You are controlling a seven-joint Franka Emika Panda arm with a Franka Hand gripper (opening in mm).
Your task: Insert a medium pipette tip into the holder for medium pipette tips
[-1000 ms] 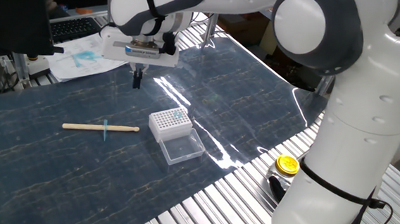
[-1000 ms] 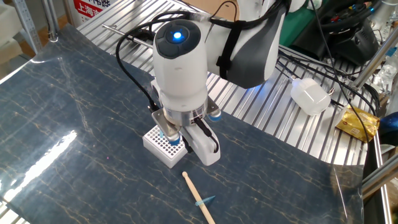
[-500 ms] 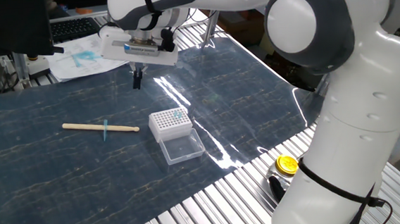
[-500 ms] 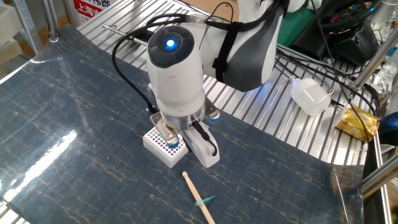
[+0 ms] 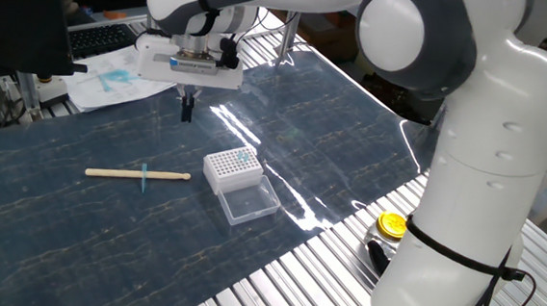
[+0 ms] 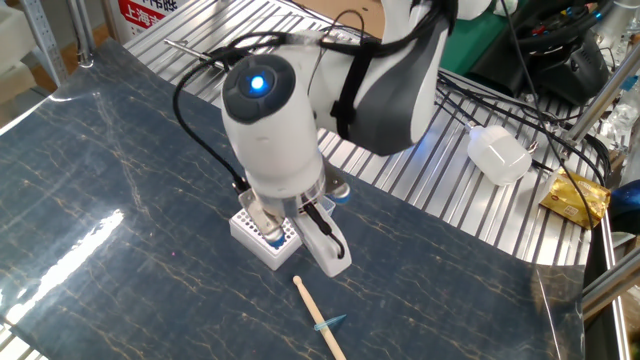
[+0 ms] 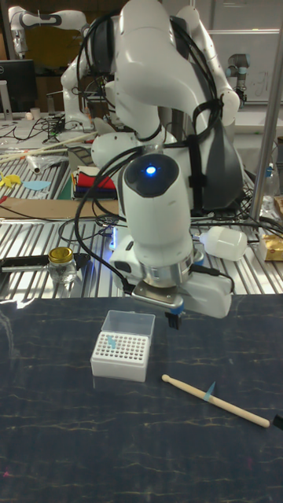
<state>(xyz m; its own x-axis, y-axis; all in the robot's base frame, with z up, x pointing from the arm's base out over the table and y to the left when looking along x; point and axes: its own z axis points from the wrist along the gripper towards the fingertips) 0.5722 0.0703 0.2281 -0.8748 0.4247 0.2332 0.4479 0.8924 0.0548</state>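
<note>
The medium pipette tip (image 5: 145, 176) is a thin teal cone lying across a pale wooden stick (image 5: 137, 173) on the dark mat; it also shows at the mat's near side (image 6: 328, 324) and right of the rack (image 7: 209, 391). The holder (image 5: 233, 168) is a white rack with its clear lid (image 5: 249, 203) folded open, and teal tips stand in several holes. My gripper (image 5: 186, 109) hovers above the mat behind the holder, apart from both, its dark fingers together with nothing seen between them. In the other fixed view my wrist hides part of the holder (image 6: 262, 232).
A yellow-lidded jar (image 5: 392, 225) stands on the slatted metal table beyond the mat's edge. A white plastic bottle (image 6: 500, 153) and cables lie on the slats behind the arm. Papers (image 5: 104, 83) lie off the mat's far corner.
My wrist has swung slightly to the left in the other fixed view. The fingertips stay at about the same spot, and the tip, stick and holder have not moved.
</note>
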